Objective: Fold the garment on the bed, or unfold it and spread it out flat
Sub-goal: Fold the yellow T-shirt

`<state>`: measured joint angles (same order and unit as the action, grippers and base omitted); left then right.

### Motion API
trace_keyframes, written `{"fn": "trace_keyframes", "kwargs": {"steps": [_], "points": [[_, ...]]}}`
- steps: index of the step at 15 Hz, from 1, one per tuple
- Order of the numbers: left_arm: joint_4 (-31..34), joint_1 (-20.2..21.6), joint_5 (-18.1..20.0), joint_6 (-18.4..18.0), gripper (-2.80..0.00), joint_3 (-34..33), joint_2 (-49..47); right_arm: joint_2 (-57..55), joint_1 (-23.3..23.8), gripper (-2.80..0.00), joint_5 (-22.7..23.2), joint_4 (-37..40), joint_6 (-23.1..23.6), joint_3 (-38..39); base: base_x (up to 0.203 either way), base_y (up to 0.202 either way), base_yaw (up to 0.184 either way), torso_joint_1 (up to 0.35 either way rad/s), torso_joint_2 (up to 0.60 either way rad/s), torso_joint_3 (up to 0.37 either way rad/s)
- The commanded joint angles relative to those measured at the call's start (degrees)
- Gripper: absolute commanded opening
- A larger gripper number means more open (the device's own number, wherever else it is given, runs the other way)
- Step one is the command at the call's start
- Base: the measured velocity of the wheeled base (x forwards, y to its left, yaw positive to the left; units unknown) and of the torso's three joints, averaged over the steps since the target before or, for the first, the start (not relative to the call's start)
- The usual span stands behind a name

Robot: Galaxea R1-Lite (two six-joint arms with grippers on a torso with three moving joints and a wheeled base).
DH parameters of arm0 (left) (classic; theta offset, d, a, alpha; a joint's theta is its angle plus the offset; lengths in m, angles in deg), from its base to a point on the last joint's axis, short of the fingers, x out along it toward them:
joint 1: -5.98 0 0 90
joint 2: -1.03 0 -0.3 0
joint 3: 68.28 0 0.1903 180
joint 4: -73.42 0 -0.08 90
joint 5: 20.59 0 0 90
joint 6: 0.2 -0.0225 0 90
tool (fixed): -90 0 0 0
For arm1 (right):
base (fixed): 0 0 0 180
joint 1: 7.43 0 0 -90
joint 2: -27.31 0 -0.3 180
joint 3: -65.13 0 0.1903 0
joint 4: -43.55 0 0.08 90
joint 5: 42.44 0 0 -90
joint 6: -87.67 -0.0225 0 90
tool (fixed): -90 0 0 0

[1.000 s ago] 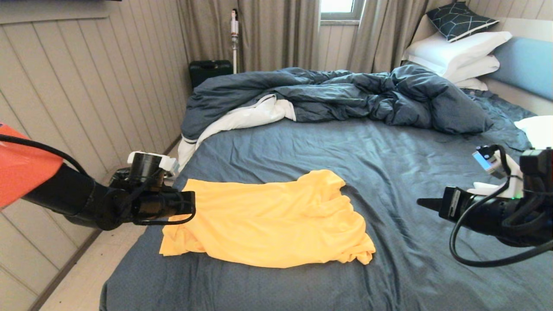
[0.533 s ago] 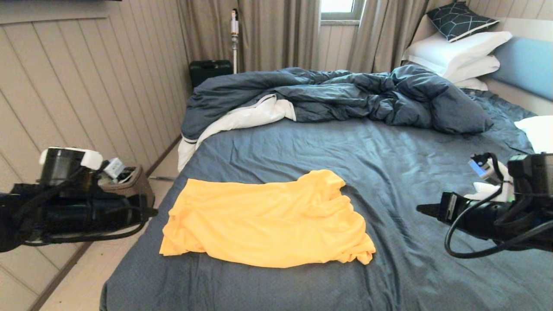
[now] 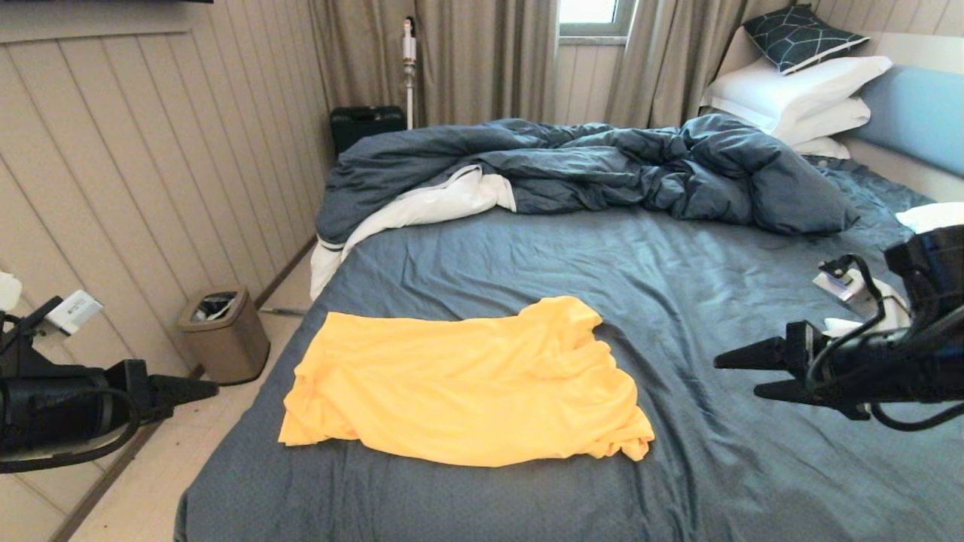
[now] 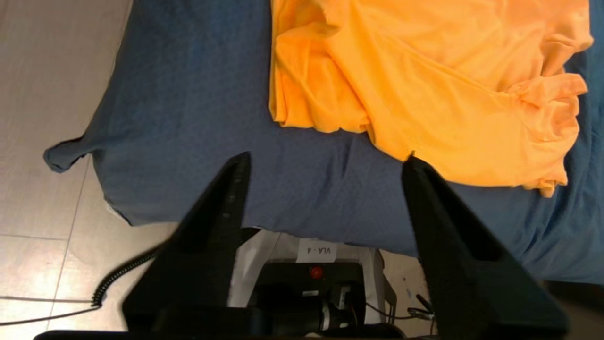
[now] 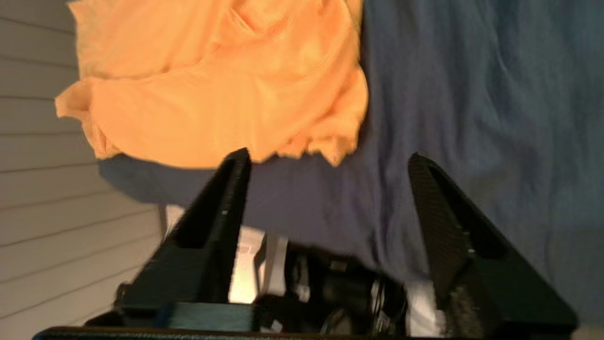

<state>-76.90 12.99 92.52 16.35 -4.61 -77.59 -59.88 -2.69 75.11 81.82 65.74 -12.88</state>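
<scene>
A: Where is the garment [image 3: 459,384] lying?

B: On the bed [image 3: 678,301], on the slate-blue sheet near the foot end and toward the robot's left side. It is rumpled, spread in a rough rectangle with folds across it and a bunched corner on its right edge. Nothing touches it.

A: And the left gripper [image 3: 197,390]?

B: It hangs off the left edge of the bed, over the floor, well apart from the garment. The left wrist view shows its two black fingers [image 4: 222,208] spread wide with nothing between them, the sheet's corner and the yellow-orange cloth beyond their tips.

A: The right gripper [image 3: 742,373]?

B: It is over the sheet to the right of the garment, pointing toward it but clear of it. Its fingers [image 5: 439,212] also stand spread and hold nothing.

A: What else is around?

B: A dark blue duvet [image 3: 587,169] with white lining is heaped across the far half of the bed, white pillows [image 3: 798,94] are stacked by the light blue headboard [image 3: 915,113], and a small bin [image 3: 224,333] stands on the floor by the panelled wall.
</scene>
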Motion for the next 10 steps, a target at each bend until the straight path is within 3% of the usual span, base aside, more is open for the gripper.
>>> {"fn": "trace_keyframes", "kwargs": {"steps": [1,6,10], "points": [[0.3,0.4,0.8,-0.3,0.0,1.2,-4.5,-4.0,0.2,0.0,0.4,3.3,-0.3,-3.4,0.0,0.0,0.0,0.0,0.0,0.0],[-3.1,0.4,3.7,-0.4,0.0,6.0,-20.5,-7.5,1.5,0.0,0.3,3.2,-0.4,-6.2,0.0,0.0,0.0,0.0,0.0,0.0],[-7.1,-0.6,8.8,-0.5,0.0,7.2,-29.3,-9.1,4.8,0.0,-0.4,3.5,-0.7,-10.6,0.0,0.0,0.0,0.0,0.0,0.0]]}}
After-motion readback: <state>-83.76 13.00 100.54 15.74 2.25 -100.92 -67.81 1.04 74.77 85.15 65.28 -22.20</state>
